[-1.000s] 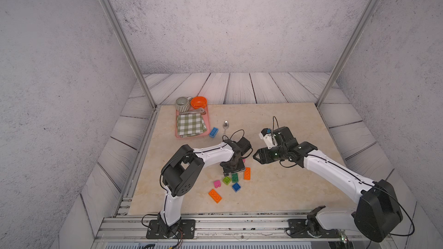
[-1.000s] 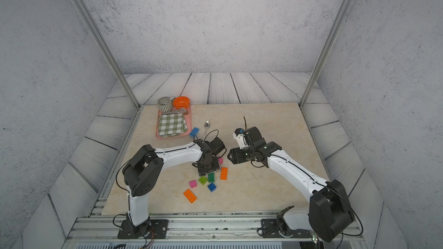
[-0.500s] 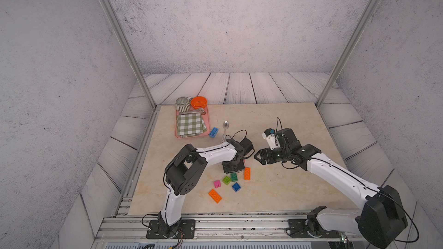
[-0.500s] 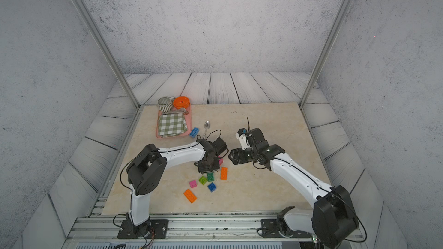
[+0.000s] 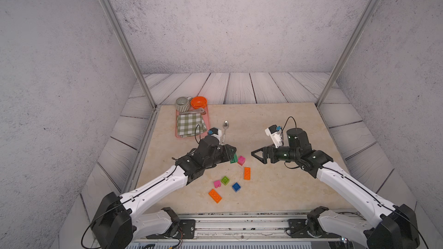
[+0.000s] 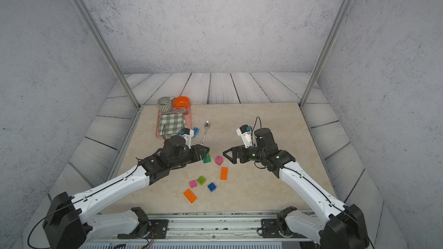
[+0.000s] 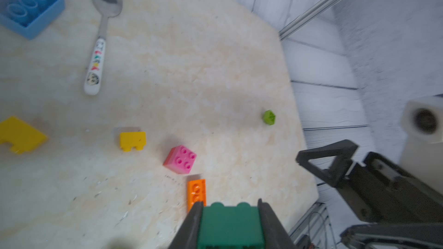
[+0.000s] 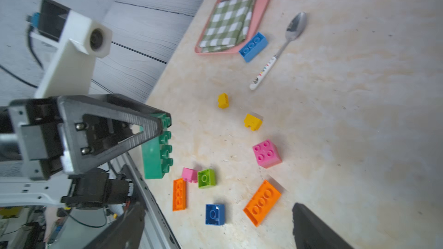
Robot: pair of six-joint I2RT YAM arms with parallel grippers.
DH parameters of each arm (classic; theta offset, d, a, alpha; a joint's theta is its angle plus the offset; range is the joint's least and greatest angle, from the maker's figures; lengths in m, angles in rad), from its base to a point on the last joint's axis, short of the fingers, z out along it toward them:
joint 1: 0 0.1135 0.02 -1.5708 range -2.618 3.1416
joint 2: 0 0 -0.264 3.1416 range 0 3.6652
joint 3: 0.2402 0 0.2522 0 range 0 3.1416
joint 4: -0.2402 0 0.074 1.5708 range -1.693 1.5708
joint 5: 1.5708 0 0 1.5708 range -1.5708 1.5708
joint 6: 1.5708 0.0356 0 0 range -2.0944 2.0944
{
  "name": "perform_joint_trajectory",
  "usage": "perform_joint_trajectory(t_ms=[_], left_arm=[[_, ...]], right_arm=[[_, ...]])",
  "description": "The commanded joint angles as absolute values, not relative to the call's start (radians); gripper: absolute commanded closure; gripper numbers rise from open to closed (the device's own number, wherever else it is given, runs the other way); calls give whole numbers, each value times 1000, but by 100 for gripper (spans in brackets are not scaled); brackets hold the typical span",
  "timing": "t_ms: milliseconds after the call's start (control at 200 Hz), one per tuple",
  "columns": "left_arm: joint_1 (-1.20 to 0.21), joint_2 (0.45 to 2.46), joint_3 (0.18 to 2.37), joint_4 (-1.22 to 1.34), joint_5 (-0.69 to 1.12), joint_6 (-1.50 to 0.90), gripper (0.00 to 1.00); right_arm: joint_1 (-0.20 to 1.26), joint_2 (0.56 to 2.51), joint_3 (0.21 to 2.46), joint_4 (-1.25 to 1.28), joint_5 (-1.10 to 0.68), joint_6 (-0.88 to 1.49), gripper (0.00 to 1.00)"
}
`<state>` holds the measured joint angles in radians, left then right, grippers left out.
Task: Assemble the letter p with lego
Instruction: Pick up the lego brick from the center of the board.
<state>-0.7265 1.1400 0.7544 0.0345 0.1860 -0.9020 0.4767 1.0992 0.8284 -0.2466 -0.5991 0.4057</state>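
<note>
My left gripper (image 5: 231, 154) (image 7: 230, 206) is shut on a dark green oblong lego brick (image 7: 230, 226) (image 8: 155, 154) (image 6: 206, 159), held well above the table. My right gripper (image 5: 257, 155) (image 8: 217, 209) faces it a short way off, open wide and empty. Loose lego lies below and between them: a pink square brick (image 5: 241, 160), an orange oblong (image 5: 247, 173), a lime brick (image 5: 225, 180), a small pink one (image 5: 217, 183), a blue square (image 5: 236, 187) and another orange oblong (image 5: 215, 195). Two yellow bricks (image 7: 132, 140) (image 7: 19, 135) lie behind the left gripper.
A metal spoon (image 5: 224, 129) lies at the back of the bricks, with a light blue brick (image 6: 195, 132) beside it. A pink tray (image 5: 208, 118) at the back left carries a checked cloth, a striped cup and an orange bowl. The table's front edge runs just below the bricks.
My left gripper has closed on the dark green brick and raised it off the table. My right gripper has opened wider and risen slightly.
</note>
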Motion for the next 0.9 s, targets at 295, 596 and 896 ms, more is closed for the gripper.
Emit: perform_joint_trajectory(t_ms=[295, 596, 896], left_arm=[[-580, 1213, 559, 1067, 624, -1244, 91], [-580, 1240, 535, 1239, 658, -1315, 92], [-580, 1238, 521, 1236, 655, -1301, 92]], right_arm=[[473, 1157, 849, 82, -1047, 684, 18], [474, 1226, 883, 262, -1114, 827, 29], [496, 1283, 935, 369, -1171, 915, 36]])
